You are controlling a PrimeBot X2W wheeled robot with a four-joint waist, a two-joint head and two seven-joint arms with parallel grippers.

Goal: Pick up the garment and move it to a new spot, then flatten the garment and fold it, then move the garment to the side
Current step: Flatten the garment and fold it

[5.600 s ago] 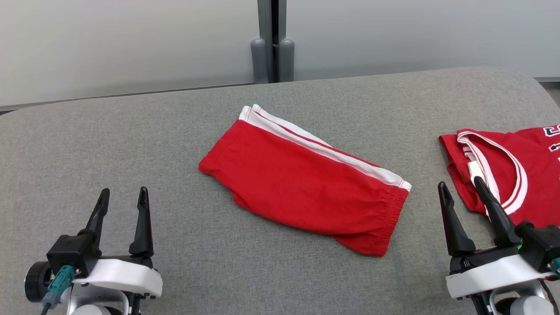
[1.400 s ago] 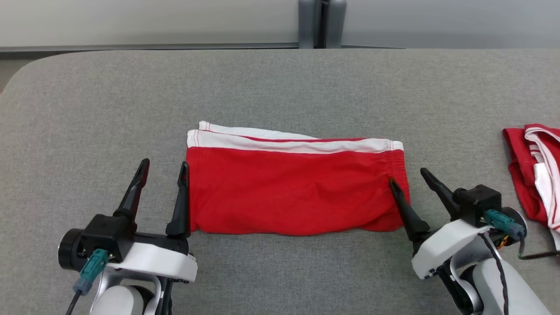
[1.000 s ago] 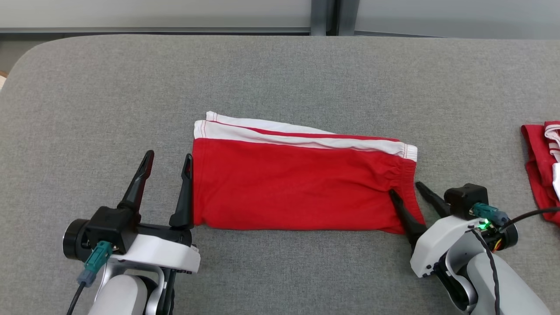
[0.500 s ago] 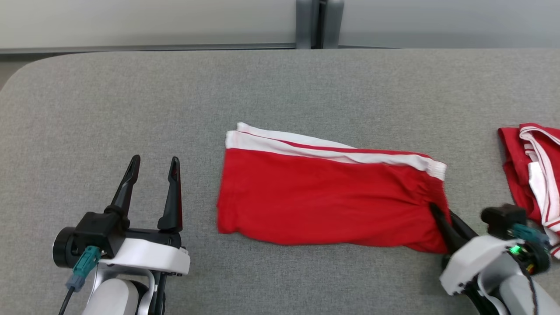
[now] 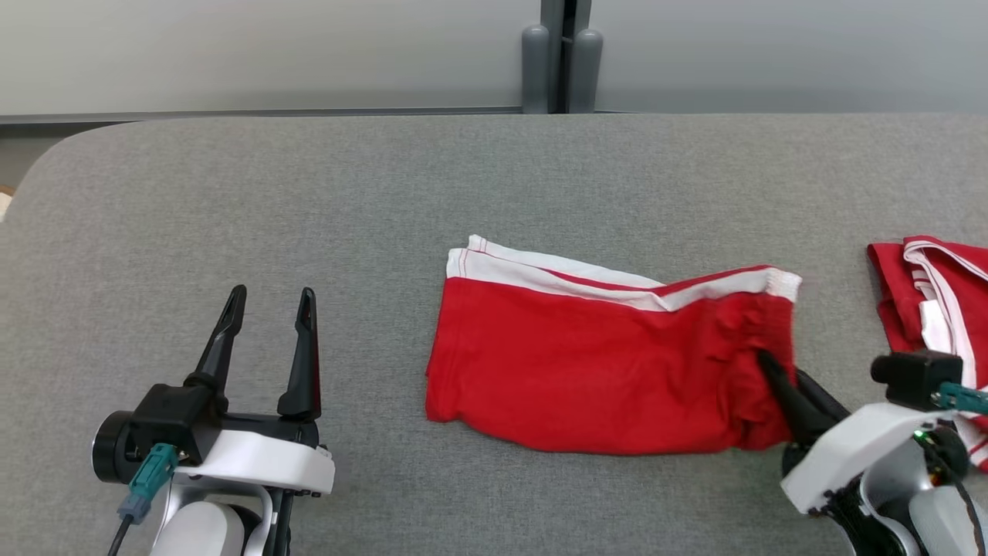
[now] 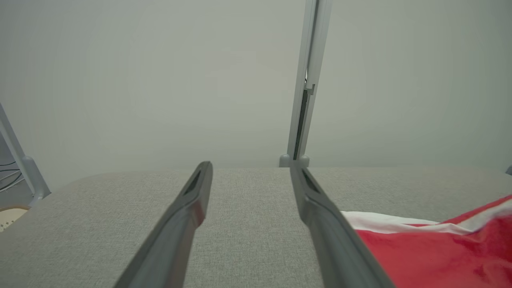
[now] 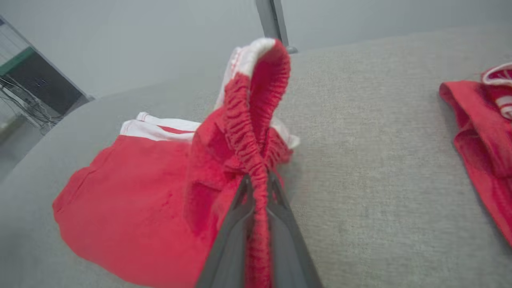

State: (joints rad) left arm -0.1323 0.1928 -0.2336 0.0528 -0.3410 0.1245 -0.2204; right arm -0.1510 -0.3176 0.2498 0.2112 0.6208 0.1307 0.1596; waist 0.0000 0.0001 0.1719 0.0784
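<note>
Nearest me, at 8 o'clock, my left claw (image 5: pixel 272 292) stands wide with nothing between its fingers, over the grey surface (image 5: pixel 309 193). At 4 o'clock my right claw (image 5: pixel 768 363) is pinched tight on the elastic waistband of the red shorts (image 5: pixel 602 363). That end is bunched and raised; the rest lies flat at centre. Farther off, at 3 o'clock, a second red garment (image 5: pixel 926 301) lies apart.
</note>
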